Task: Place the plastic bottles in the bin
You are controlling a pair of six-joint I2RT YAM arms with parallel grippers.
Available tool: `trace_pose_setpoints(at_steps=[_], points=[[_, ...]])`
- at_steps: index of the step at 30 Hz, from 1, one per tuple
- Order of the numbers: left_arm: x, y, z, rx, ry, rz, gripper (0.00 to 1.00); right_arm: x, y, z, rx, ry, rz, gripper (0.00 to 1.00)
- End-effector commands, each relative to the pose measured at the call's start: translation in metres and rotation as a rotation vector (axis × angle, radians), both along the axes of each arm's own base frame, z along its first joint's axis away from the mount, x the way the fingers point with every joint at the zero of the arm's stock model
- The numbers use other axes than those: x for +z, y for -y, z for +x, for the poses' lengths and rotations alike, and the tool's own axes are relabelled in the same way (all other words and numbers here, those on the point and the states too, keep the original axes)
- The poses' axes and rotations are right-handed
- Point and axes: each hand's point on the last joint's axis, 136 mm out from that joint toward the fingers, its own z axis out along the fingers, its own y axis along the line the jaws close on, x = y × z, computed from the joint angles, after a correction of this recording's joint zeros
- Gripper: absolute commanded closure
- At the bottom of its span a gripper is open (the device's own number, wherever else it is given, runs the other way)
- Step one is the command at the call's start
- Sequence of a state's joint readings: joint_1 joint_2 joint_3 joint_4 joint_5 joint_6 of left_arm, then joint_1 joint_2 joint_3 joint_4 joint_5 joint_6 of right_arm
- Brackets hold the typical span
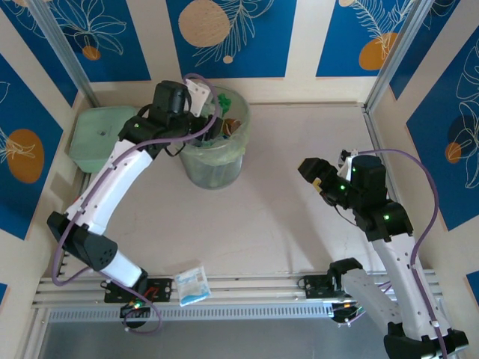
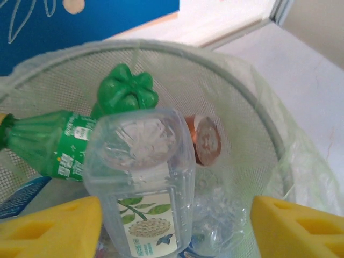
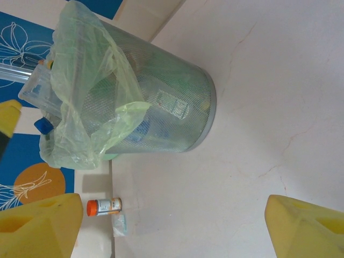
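Flanking the pale table (image 1: 299,194), blue walls (image 1: 269,45) frame left pincer (image 2: 176,215) and right pincer (image 3: 174,215), parted.

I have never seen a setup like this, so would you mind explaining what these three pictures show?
These are two robot arms bolted to a table, each ending in a two-finger gripper. The overhead picture is taken from above and behind them. The other two come from cameras on the wrists, so the yellow blocks at the bottom are each gripper's own fingers. On the table stand a round bin and a square green box; a sachet lies near the front edge. The left gripper hangs over the bin, jaws apart, with a clear bottle between them. There is a gap at one finger, so the bottle seems let go rather than clamped. A green bottle lies in the bin behind it. The right gripper is open and empty.
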State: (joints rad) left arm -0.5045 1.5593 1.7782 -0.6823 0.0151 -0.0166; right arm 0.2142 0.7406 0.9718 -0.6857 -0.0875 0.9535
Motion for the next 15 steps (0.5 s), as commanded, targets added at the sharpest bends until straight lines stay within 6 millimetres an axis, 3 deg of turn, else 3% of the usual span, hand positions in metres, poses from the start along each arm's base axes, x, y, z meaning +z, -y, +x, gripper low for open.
trace_pose_setpoints(at_steps=[1, 7, 10, 15], points=[[0.012, -0.007, 0.023, 0.065, 0.005, -0.036, 0.42, -0.003, -0.003, -0.002, 0.029, -0.001, 0.003, 0.12], [-0.003, 0.002, 0.057, 0.074, -0.095, -0.104, 0.8, -0.003, -0.004, -0.002, 0.037, -0.002, -0.003, 0.13], [-0.011, 0.017, 0.059, 0.029, -0.162, -0.149, 0.97, -0.002, -0.001, -0.004, 0.03, 0.0, -0.018, 0.14], [-0.039, 0.032, 0.055, 0.005, -0.229, -0.16, 1.0, -0.002, 0.002, -0.005, 0.021, 0.007, -0.032, 0.14]])
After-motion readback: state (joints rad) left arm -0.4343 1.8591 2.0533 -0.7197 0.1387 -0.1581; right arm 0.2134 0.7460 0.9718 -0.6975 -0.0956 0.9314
